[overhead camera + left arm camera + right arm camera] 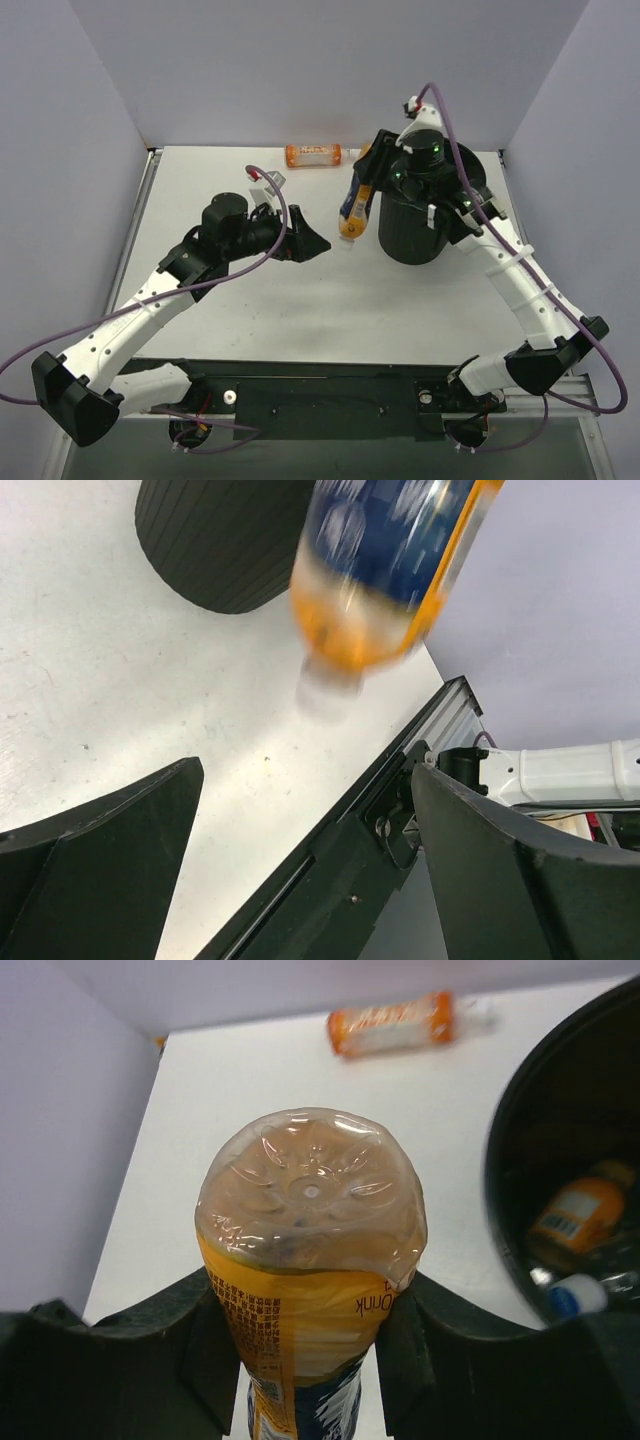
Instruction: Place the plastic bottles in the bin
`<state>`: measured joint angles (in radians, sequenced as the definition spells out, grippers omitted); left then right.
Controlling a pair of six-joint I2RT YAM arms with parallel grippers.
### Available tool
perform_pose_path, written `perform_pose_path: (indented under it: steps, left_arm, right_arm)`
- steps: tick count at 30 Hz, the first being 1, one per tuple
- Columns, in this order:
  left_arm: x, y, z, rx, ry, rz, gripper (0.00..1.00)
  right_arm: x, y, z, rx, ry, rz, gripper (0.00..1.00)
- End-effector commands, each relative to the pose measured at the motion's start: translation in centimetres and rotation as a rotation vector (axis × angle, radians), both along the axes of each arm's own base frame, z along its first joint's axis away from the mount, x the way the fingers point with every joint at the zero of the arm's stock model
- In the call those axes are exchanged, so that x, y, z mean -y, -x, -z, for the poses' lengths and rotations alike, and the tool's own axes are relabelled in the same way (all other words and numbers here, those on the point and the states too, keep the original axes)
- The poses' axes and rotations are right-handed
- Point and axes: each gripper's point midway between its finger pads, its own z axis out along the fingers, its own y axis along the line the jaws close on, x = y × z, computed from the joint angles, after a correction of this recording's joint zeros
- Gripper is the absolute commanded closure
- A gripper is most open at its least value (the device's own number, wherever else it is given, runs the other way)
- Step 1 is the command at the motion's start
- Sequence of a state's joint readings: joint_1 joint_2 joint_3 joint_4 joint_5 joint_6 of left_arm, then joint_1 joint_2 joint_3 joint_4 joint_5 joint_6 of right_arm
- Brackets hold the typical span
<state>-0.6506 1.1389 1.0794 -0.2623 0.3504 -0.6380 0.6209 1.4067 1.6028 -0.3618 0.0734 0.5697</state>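
My right gripper [362, 190] is shut on a bottle with a dark blue and orange label [354, 208]. It holds it cap down above the table, just left of the black bin [410, 240]. The right wrist view shows the bottle's base [310, 1220] between my fingers [200, 1345], with the bin's rim [500, 1160] to the right. Inside the bin lie an orange bottle [580, 1215] and a bottle with a blue-and-white cap [575, 1295]. Another orange bottle [313, 155] lies on its side at the table's back edge. My left gripper [312, 243] is open and empty, left of the held bottle [385, 570].
Grey walls close the table at the back and both sides. A metal rail [400, 770] runs along the table edge. The bin's ribbed wall [220, 540] shows in the left wrist view, ahead of my left gripper [305, 880].
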Motion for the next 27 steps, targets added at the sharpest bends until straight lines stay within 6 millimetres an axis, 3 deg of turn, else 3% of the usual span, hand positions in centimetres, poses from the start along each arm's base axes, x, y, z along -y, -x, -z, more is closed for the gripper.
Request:
perform_pose_path:
  steps: [1, 6, 9, 12, 16, 17, 18, 20, 22, 27]
  left_arm:
    - [-1.8, 0.3, -1.4, 0.078, 0.001, -0.047, 0.03]
    - [-2.6, 0.8, 0.3, 0.039, -0.003, -0.077, 0.03]
    - [-3.0, 1.1, 0.4, 0.025, 0.008, -0.097, 0.03]
    - [-3.5, 1.2, 0.4, 0.024, 0.017, -0.124, 0.03]
    - [-4.4, 0.9, 1.0, 0.021, 0.011, -0.184, 0.03]
    - [-4.7, 0.8, 1.1, 0.025, 0.008, -0.205, 0.03]
    - [-5.1, 0.7, 1.7, -0.002, 0.002, -0.230, 0.03]
    - [-5.4, 0.5, 2.4, -0.034, -0.004, -0.266, 0.03]
    - [-5.6, 0.3, 3.1, -0.065, -0.008, -0.292, 0.03]
    - [-6.8, -1.0, 4.5, -0.107, -0.047, -0.381, 0.03]
  right_arm:
    - [7.7, -2.2, -7.3, 0.215, 0.127, 0.244, 0.75]
    - [16.0, -3.6, -11.9, 0.352, 0.264, 0.545, 0.73]
    - [18.7, -4.3, -13.6, 0.400, 0.274, 0.672, 0.73]
    - [20.7, -5.6, -12.9, 0.395, 0.258, 0.745, 0.72]
    - [21.8, -7.4, -10.8, 0.375, 0.266, 0.790, 0.68]
    - [21.6, -7.8, -10.3, 0.369, 0.262, 0.781, 0.54]
    - [21.2, -8.4, -9.5, 0.350, 0.270, 0.763, 0.33]
    - [20.2, -9.2, -8.0, 0.300, 0.290, 0.700, 0.17]
    - [19.8, -9.2, -6.7, 0.250, 0.309, 0.670, 0.11]
    - [20.3, -8.0, -6.5, 0.247, 0.298, 0.683, 0.10]
